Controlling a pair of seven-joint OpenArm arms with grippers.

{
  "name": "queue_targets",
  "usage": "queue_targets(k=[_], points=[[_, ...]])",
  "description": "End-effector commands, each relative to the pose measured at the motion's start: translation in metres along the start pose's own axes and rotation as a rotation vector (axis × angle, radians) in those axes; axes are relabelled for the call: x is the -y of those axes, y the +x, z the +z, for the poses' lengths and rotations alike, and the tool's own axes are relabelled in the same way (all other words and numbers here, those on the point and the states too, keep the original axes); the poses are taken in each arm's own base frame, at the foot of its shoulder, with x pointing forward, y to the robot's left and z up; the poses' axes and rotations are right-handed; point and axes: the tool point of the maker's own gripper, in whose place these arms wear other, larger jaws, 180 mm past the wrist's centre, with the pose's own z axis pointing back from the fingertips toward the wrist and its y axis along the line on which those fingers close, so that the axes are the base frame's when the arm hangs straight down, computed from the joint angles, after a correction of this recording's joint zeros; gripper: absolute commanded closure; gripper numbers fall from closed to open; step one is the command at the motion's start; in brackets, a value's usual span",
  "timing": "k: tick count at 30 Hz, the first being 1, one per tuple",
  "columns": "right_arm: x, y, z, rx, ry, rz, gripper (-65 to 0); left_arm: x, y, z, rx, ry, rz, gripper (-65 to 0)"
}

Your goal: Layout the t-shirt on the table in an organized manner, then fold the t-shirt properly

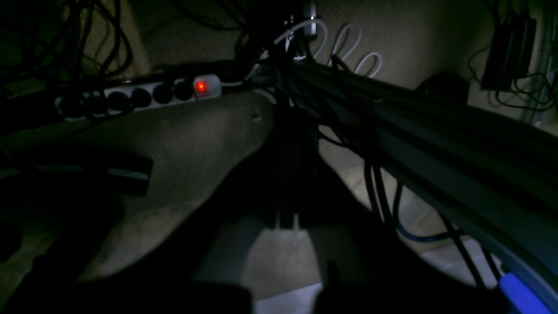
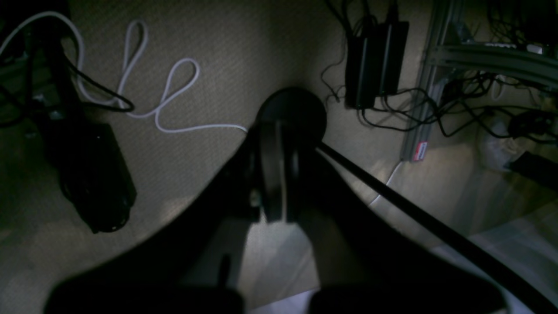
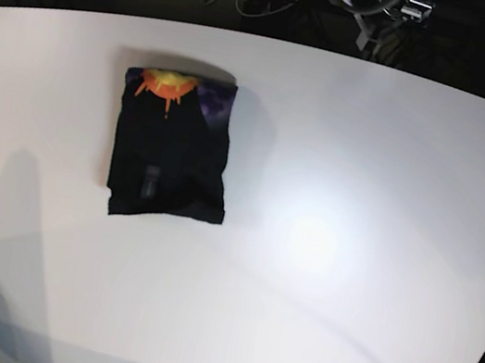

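White table (image 3: 367, 166), folded t-shirt (image 3: 173, 150) lengthwise, print rearward

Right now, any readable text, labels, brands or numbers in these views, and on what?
None can be read.
t-shirt: sunburst print only, no lettering visible.
Red-and-white sticker on the metal frame post: too small and blurred to read.
Power strip: only a glowing red switch, no legible marking.
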Motion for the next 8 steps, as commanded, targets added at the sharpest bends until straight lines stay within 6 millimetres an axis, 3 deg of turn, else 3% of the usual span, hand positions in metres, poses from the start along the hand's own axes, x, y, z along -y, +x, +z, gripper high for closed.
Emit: queue_targets(k=[1,8], points=[[0.008,0.0,0.0,0.016,-0.021,0.009,0.0,-0.001,0.001,0.001,0.008,-0.006,-0.003,-0.2],[-0.004,0.002,0.002,0.022,0.006,0.024,0.0,-0.002,-0.007,0.002,-0.004,0.002,-0.002,-0.2]])
